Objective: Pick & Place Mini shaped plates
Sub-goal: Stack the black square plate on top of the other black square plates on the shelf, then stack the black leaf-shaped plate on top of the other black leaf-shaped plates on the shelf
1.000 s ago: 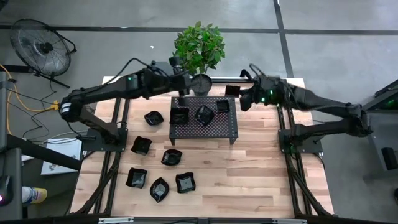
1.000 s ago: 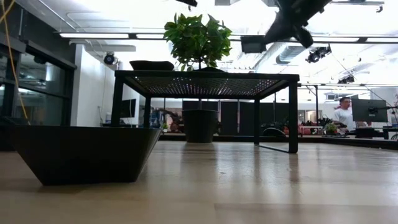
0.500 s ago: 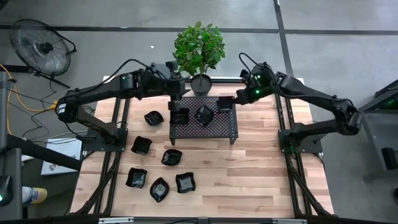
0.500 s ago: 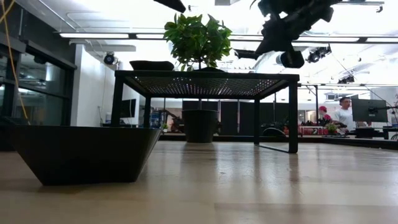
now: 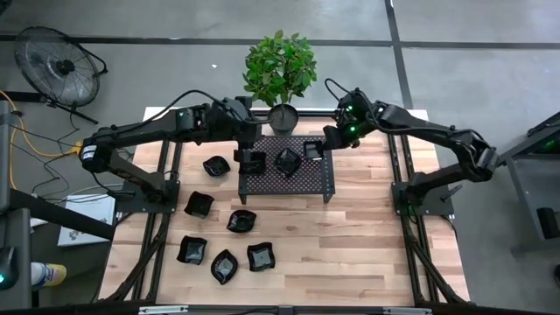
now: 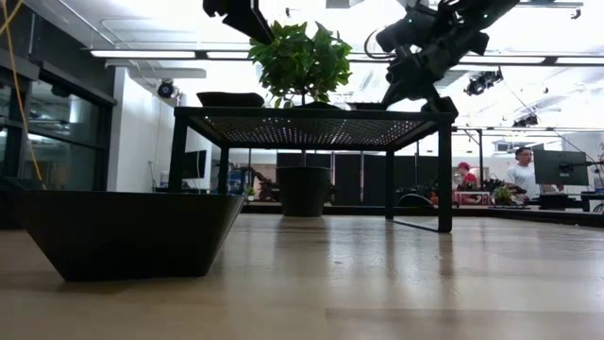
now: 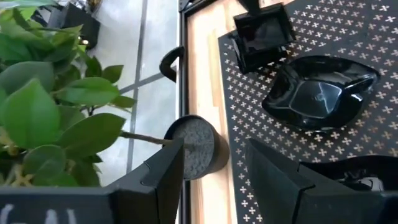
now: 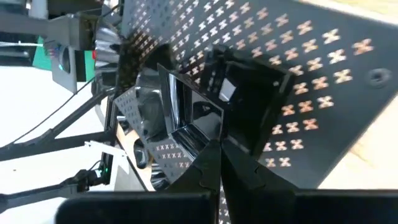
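The square mini plate (image 8: 239, 115) is held tilted over another square plate on the perforated rack (image 5: 325, 179) at its corner nearest the right arm, directly below and just ahead of the right gripper (image 5: 328, 140), whose fingers are pinching its rim, pressed together. The left gripper (image 5: 245, 147) is hovering spread and empty over the rack's opposite end. The right wrist view is showing the pinch, which the high view is hiding.

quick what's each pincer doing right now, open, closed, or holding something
Left pincer: open, holding nothing, above the rack beside the plant pot.
Right pincer: closed on a square plate over the rack.
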